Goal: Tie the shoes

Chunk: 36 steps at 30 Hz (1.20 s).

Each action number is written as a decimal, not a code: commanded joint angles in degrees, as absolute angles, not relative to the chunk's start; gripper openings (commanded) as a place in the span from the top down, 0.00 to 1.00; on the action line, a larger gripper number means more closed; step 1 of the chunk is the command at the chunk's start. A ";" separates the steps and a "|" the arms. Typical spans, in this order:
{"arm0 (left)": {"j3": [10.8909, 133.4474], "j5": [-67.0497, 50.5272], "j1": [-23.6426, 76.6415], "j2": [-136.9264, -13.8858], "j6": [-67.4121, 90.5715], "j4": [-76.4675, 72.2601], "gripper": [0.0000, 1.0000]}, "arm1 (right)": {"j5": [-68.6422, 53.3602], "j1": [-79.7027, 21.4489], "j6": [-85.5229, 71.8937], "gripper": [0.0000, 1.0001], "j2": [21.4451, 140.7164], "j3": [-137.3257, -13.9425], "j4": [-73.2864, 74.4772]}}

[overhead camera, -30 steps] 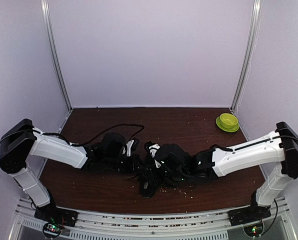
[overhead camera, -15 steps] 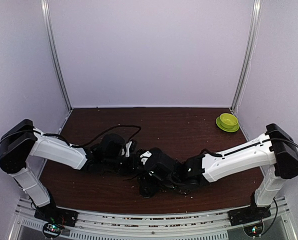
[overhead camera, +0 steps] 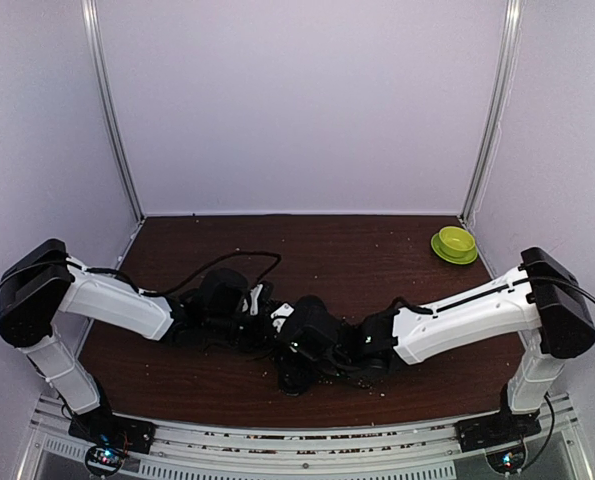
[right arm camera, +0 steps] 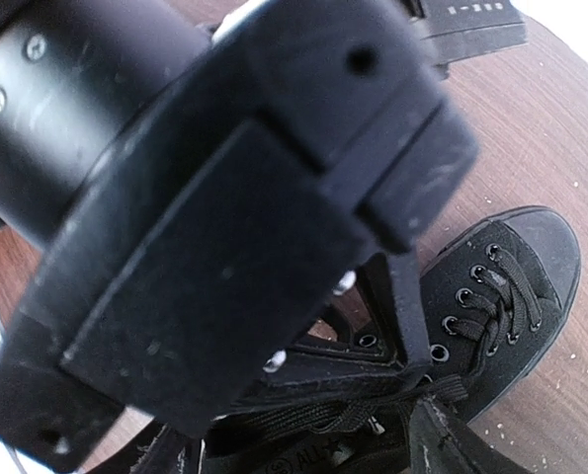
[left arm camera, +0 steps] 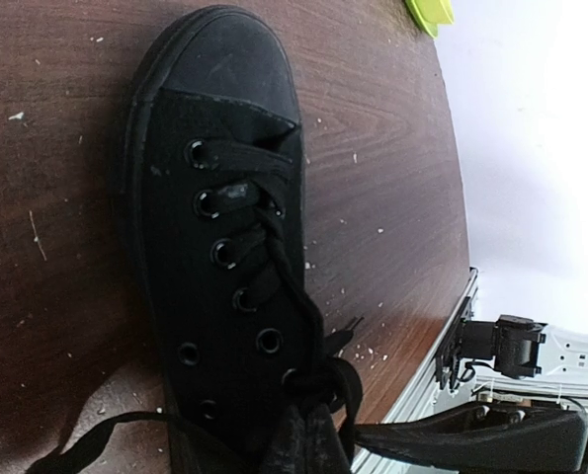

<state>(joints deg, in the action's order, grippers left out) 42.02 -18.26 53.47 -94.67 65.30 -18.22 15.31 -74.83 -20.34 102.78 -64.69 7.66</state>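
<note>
White-shelled left arm [overhead camera: 117, 300] and right arm [overhead camera: 467, 315], black joints and wrist blocks, looping black cable [overhead camera: 227, 258], silver screws [right arm camera: 39, 40].

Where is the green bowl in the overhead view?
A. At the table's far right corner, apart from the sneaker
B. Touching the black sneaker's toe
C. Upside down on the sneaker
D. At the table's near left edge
A: the green bowl sits at the far right corner of the table, well apart from the sneaker near the table's middle.
</note>
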 commanded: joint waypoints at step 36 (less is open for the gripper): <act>41.33 -14.67 53.06 -91.73 64.78 -18.49 1.00 | 11.23 -69.49 -23.65 1.00 94.39 -54.55 2.96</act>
<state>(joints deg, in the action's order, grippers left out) 41.32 -16.71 53.65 -92.25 66.63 -18.35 15.51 -70.63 -22.28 95.72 -55.90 5.19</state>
